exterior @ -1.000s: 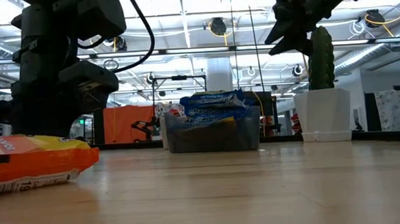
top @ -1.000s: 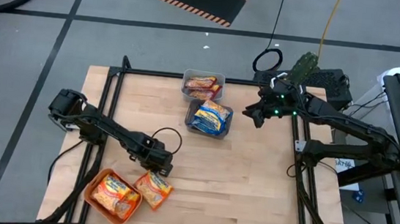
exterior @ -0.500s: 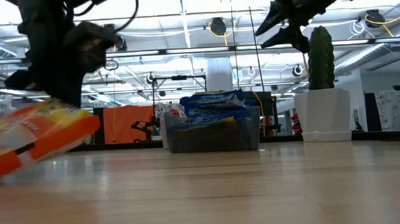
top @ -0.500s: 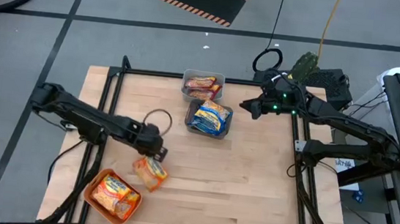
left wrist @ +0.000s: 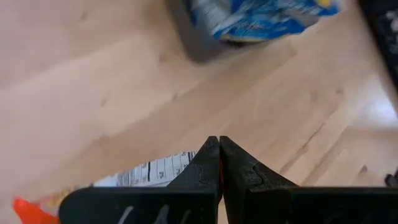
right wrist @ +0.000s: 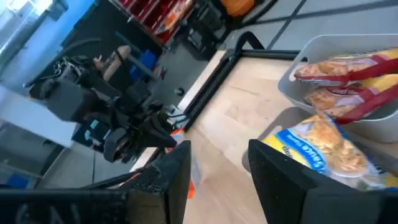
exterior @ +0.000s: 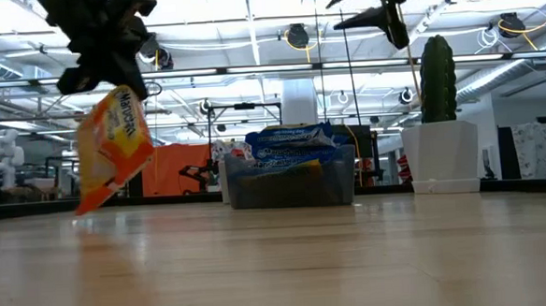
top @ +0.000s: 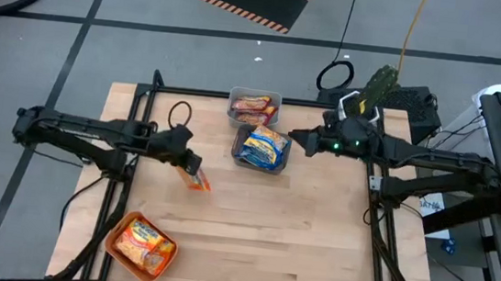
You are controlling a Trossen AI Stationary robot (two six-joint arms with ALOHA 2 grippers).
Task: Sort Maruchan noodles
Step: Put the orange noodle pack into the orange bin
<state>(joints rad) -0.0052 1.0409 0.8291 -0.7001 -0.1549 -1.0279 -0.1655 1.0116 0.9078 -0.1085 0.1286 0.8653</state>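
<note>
1. The left hand point(top: 191, 166) hangs over the left half of the bench point(top: 315, 239), clamped tight on an orange-yellow noodle packet point(top: 198, 180).
2. In the low view that packet point(exterior: 112, 147) dangles tilted from the left hand point(exterior: 110, 72), clear of the bench top.
3. In the left wrist view the two dark fingers point(left wrist: 208, 171) press together, with the packet's printed white back point(left wrist: 146, 174) showing just beside them.
4. The right hand point(top: 294, 141) hovers above the far side of the bench, just beside the bin of blue-and-silver packets point(top: 263, 148); its fingers point(right wrist: 171, 174) stand apart with nothing between them.
5. A grey bin point(top: 255, 107) at the far edge holds reddish packets point(right wrist: 348, 68), touching the blue-and-silver bin's far side.
6. An orange tray point(top: 140, 244) near the front left corner holds more orange-yellow packets.
7. A green cactus in a white pot point(exterior: 443, 125) stands at the far right of the bench.
</note>
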